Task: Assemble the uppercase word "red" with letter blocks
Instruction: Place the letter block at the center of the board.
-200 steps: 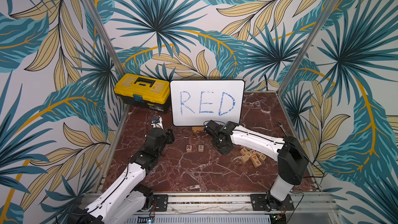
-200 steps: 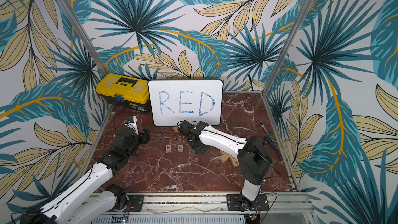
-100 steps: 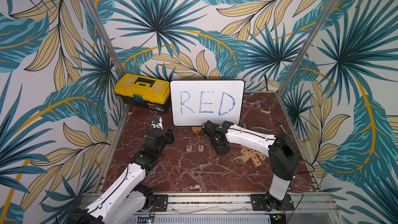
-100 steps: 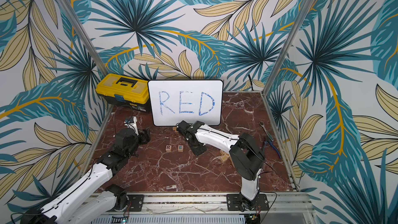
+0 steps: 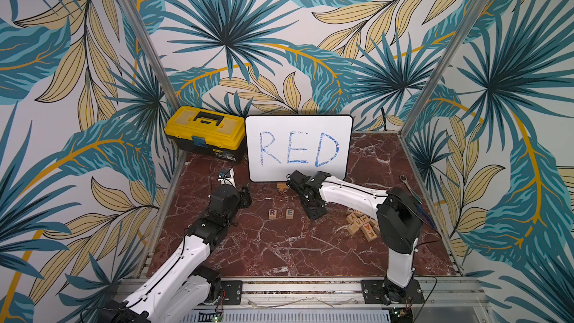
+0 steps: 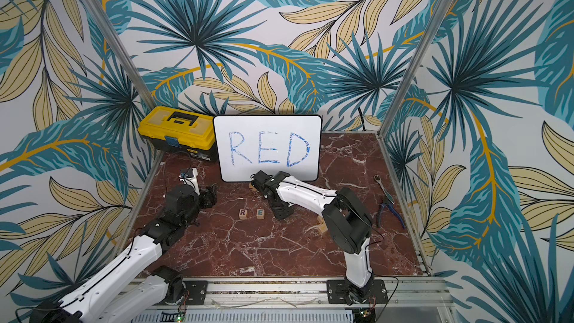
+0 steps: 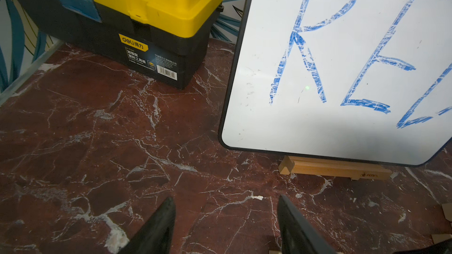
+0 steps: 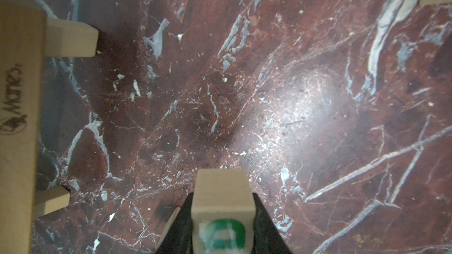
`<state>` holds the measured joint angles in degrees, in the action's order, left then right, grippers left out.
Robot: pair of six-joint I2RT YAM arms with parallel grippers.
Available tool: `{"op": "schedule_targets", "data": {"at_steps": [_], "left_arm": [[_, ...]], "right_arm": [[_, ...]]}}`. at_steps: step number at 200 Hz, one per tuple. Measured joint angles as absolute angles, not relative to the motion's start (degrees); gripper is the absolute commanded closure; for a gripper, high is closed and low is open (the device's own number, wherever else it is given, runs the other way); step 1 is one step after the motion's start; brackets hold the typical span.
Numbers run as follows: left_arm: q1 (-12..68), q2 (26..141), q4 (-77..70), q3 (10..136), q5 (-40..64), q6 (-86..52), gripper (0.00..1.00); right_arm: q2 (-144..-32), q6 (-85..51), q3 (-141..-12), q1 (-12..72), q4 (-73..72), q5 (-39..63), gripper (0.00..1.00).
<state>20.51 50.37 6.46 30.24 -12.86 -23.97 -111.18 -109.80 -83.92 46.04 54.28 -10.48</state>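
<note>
- The right gripper (image 8: 221, 218) pinches the D block (image 8: 221, 191) tight between its black jaws. The block's green letter faces the wrist camera.
- Seen from above, the right gripper (image 5: 315, 211) points down at the marble table (image 5: 279, 253). It is just beside the E block (image 5: 289, 213), on the side away from the R block (image 5: 272, 213).
- From above the D block is hidden under the jaws. Whether it touches the marble cannot be told.
- The R block and the E block stand side by side near the middle of the table with a narrow gap between them. Both top views show their letters.
- The left gripper (image 7: 226, 216) is spread, with only bare marble between its jaws. It sits near the back left of the table and faces the toolbox (image 7: 156, 8) and the whiteboard (image 7: 342, 130).
- The whiteboard, with RED written on it in blue marker, leans on a low wooden stand (image 7: 335, 167) at the back. The yellow-lidded toolbox is just beside it.
- A heap of spare blocks (image 5: 362, 225) lies by the right arm, well apart from the row. An A, a V and a K can be read.
- Blue-handled pliers (image 6: 389, 208) and a ratchet wrench (image 6: 380, 181) lie near the table's right edge.
</note>
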Motion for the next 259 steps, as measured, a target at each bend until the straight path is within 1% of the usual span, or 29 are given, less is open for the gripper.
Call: {"op": "schedule_targets", "data": {"at_steps": [40,124,168,224,259], "left_arm": [[20.2,50.7,6.5,30.2,-12.6,-23.9,0.33],[19.7,51.5,6.8,30.2,-11.0,-23.9,0.33],[19.7,51.5,6.9,30.2,-8.1,-23.8,0.32],[19.7,53.3,6.3,30.2,1.0,-23.4,0.31],[19.7,53.3,5.9,30.2,2.8,-23.4,0.30]], "right_arm": [[-112.9,-110.2,-84.9,44.4,54.3,-10.2,0.74],[-113.6,-110.6,-84.7,44.8,54.0,-7.4,0.75],[-114.1,-110.6,-84.4,45.0,53.5,-6.2,0.75],[-114.8,-110.6,-84.3,45.0,53.4,-6.0,0.75],[-114.8,-110.6,-84.3,45.0,53.4,-6.0,0.74]]}}
